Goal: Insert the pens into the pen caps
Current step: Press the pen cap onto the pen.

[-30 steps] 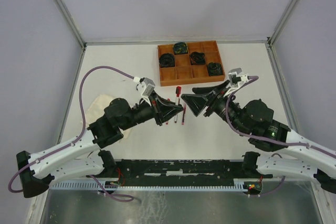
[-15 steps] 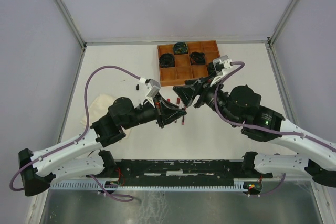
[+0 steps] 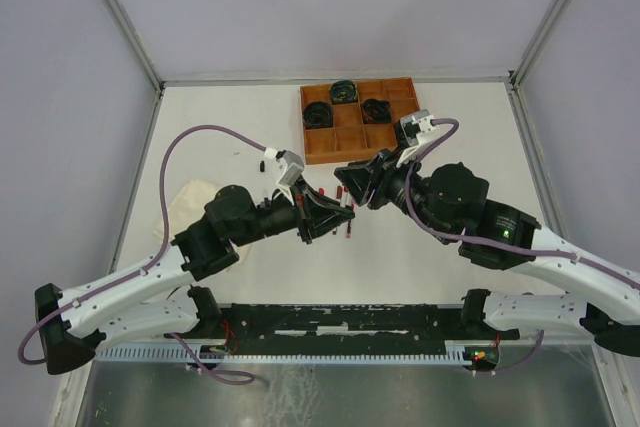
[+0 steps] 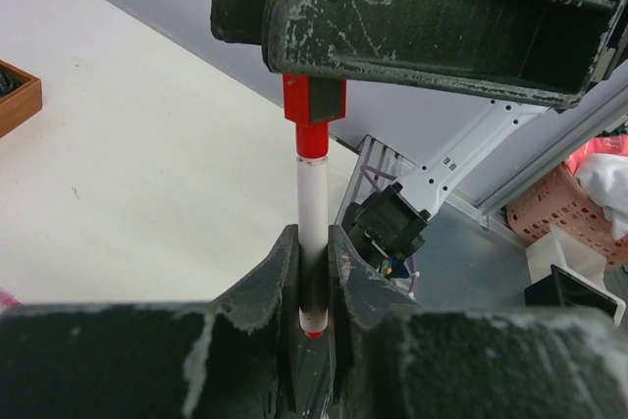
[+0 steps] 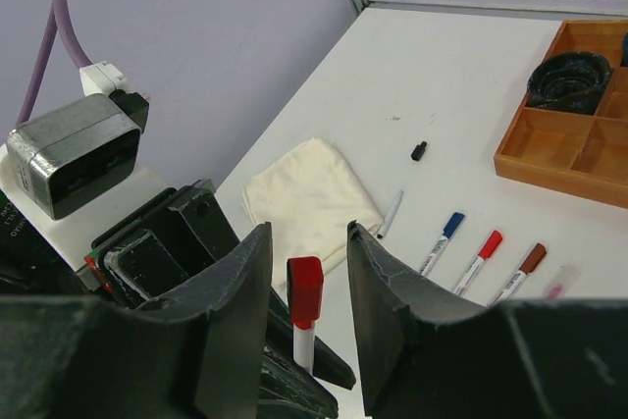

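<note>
**Red-capped pen held between my two grippers, above the table middle.**

My left gripper (image 4: 312, 272) has its fingers clamped on the lower white barrel of the pen (image 4: 311, 193). The pen points out past the fingertips, with its red cap (image 5: 305, 287) at the far end. My right gripper (image 5: 308, 233) sits around that cap with fingers apart, a gap showing on each side. On the table (image 5: 471, 66) lie a blue-capped pen (image 5: 446, 233), red-capped pen (image 5: 479, 254) and brown-capped pen (image 5: 520, 270) side by side. Near them are a loose black cap (image 5: 419, 151) and a cream cloth (image 5: 309, 198).
</note>
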Action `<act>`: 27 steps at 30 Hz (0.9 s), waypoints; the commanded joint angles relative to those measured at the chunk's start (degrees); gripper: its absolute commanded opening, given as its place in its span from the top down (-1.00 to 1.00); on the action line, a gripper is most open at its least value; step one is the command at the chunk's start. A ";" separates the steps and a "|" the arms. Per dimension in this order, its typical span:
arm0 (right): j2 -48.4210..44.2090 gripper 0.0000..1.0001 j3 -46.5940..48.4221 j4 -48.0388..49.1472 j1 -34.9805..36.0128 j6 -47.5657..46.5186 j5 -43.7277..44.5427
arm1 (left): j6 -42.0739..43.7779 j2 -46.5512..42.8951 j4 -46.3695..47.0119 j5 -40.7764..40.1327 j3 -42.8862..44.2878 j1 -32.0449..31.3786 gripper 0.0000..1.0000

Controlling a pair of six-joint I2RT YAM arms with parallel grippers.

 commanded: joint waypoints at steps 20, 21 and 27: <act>-2.13 1.00 -4.87 1.04 0.30 6.29 -4.09 | 2.60 0.37 3.29 -4.47 10.68 0.11 0.94; -2.10 1.00 -4.92 0.43 0.30 6.79 -4.65 | 2.69 0.32 3.52 -4.59 11.45 0.08 0.95; -2.89 1.00 -7.97 -1.37 0.58 9.55 -8.66 | 3.29 -0.59 4.81 -5.40 15.01 0.11 0.94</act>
